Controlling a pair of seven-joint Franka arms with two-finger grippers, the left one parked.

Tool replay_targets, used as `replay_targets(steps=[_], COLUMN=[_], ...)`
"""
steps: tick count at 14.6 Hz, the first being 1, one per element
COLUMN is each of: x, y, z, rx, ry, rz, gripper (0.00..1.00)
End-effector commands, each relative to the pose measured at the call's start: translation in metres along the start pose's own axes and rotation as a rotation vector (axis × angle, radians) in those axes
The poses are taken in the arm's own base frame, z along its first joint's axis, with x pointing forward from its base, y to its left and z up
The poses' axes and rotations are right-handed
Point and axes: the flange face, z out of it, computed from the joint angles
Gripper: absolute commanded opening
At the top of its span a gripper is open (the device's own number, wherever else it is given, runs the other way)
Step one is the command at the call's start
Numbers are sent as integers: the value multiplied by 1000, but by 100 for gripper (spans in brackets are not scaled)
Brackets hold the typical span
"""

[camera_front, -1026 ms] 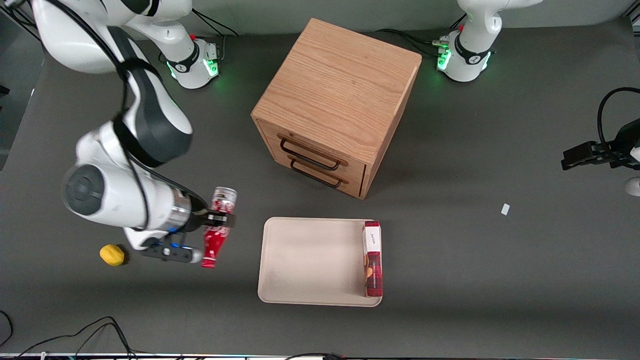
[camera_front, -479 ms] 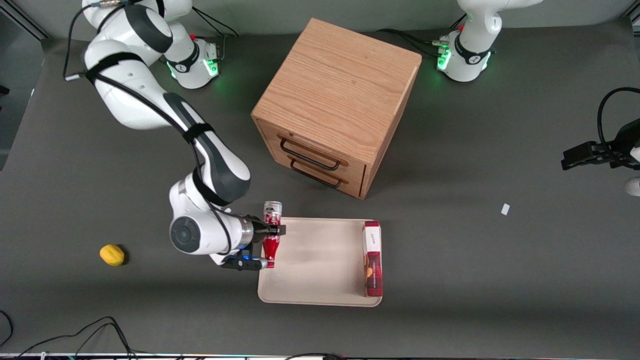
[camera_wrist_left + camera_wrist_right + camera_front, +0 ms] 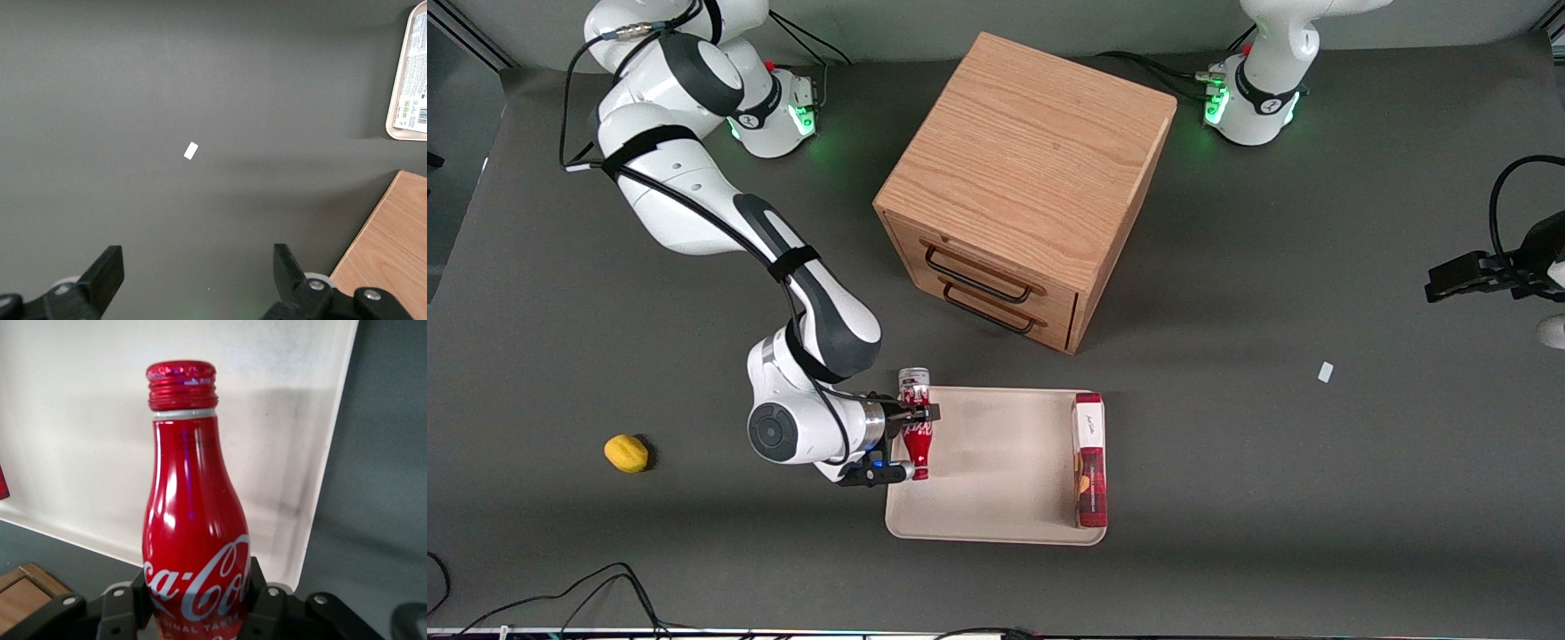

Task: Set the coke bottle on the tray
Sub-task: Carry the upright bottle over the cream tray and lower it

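Note:
My right gripper [image 3: 919,414] is shut on the coke bottle [image 3: 916,425], a small red bottle with a white script logo, held lying roughly level over the tray's edge nearest the working arm. Its silvery base points toward the cabinet and its red cap toward the front camera. The cream-beige tray [image 3: 987,462] lies on the table in front of the cabinet. In the right wrist view the coke bottle [image 3: 193,520] fills the middle, clamped at its body in the gripper [image 3: 197,597], with the tray [image 3: 80,440] under it.
A flat red box with a white end [image 3: 1090,460] lies on the tray along its edge toward the parked arm. A wooden two-drawer cabinet [image 3: 1027,178] stands farther from the front camera. A yellow lemon-like object [image 3: 626,452] lies toward the working arm's end. A small white scrap [image 3: 1326,372] lies toward the parked arm's end.
The right arm has carried the bottle from near the yellow object across to the tray's edge, then a little farther over the tray in the last half second.

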Motion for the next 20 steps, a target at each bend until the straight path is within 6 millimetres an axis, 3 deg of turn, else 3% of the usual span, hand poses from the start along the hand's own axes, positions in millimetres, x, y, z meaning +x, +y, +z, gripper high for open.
replay_targets(steps=[1, 2, 9, 10, 14, 17, 20], x=[14, 18, 24, 24, 23, 17, 0], y=[3, 14, 10, 10, 9, 5, -8], z=[4, 4, 6, 6, 2, -19, -94], rx=[25, 17, 33, 35, 32, 17, -20], ry=[58, 71, 119, 123, 119, 103, 110], rz=[-15, -1, 2, 6, 7, -2, -26], gripper=[0, 0, 0, 99, 100, 100, 100])
